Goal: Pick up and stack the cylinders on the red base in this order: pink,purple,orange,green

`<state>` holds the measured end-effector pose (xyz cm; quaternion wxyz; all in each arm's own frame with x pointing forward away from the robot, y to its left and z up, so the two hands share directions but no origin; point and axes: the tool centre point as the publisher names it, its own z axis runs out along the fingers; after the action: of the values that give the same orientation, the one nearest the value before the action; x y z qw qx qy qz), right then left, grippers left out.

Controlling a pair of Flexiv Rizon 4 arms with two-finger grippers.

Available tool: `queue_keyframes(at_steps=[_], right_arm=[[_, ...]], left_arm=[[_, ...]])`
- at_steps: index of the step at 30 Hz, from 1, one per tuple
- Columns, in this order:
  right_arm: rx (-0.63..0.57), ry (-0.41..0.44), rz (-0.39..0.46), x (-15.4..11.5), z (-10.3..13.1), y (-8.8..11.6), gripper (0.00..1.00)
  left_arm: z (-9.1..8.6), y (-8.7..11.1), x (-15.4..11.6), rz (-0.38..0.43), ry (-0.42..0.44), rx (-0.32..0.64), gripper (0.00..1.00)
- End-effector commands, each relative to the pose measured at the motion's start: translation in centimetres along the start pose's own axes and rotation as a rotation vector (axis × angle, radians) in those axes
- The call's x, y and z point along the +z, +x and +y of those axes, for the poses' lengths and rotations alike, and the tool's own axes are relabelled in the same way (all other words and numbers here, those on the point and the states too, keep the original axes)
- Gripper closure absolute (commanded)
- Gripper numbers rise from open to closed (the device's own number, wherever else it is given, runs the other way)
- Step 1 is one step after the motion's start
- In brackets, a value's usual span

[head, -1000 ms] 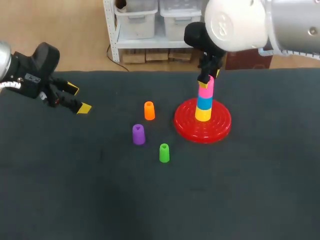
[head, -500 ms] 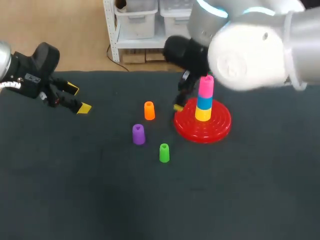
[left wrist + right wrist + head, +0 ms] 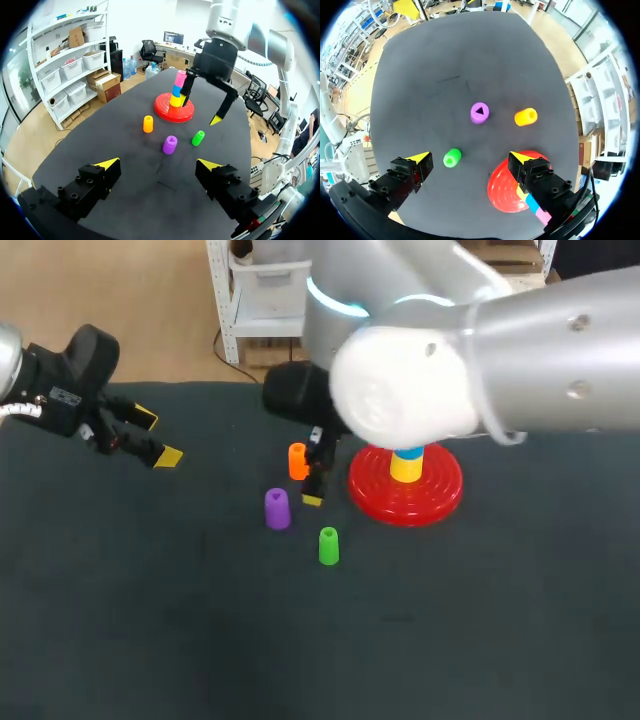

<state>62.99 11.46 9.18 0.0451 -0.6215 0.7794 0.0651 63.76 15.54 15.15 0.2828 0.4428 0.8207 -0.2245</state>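
Head view: right tool (image 3: 315,468), fingers apart, hangs just beside the red base (image 3: 372,496), at the orange cylinder (image 3: 297,462); left tool (image 3: 158,438), likewise apart, is well away from the base. Left wrist view: pink cylinder (image 3: 180,78) tops the stack (image 3: 175,97) on the base. Right wrist view: purple cylinder (image 3: 479,113) and green cylinder (image 3: 452,158) stand on the counter (image 3: 445,60) near the base.

Dark grey matte table (image 3: 200,640), evenly lit.

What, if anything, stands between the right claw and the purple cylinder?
Nothing visible: only bare table lies between the open right claw and the purple cylinder; the green cylinder and orange cylinder sit off to either side.
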Motion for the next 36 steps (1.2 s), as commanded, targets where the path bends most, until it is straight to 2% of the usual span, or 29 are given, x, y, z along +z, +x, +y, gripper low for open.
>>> queue_keyframes(at_steps=[1, 3, 6, 24, 28, 29, 36], right_arm=[[-0.002, -0.017, 0.054, 1.1, -0.2, -1.5, 0.00], [0.014, -0.035, 0.008, 1.0, -0.1, -1.7, 0.00], [0.087, -0.040, -0.110, 0.0, -0.4, -1.6, 0.00], [0.087, -0.040, -0.110, 0.0, -0.4, -1.6, 0.00], [0.033, -0.002, -0.019, 0.4, -0.7, -2.3, 0.00], [0.016, 0.018, 0.030, 0.7, -0.7, -2.7, 0.00], [-0.076, -0.021, 0.097, 2.7, -0.1, -5.3, 0.00]], left_arm=[[0.2, -0.1, 0.1, 0.006, 0.002, 0.000, 0.00], [0.2, -0.1, 0.1, 0.006, 0.002, 0.000, 0.00], [0.2, -0.1, 0.1, 0.006, 0.002, 0.000, 0.00], [0.2, -0.1, 0.1, 0.006, 0.002, 0.000, 0.00], [0.2, -0.1, 0.1, 0.006, 0.002, 0.000, 0.00], [0.2, -0.1, 0.1, 0.006, 0.002, 0.000, 0.00], [0.2, -0.1, 0.1, 0.006, 0.002, 0.000, 0.00]])
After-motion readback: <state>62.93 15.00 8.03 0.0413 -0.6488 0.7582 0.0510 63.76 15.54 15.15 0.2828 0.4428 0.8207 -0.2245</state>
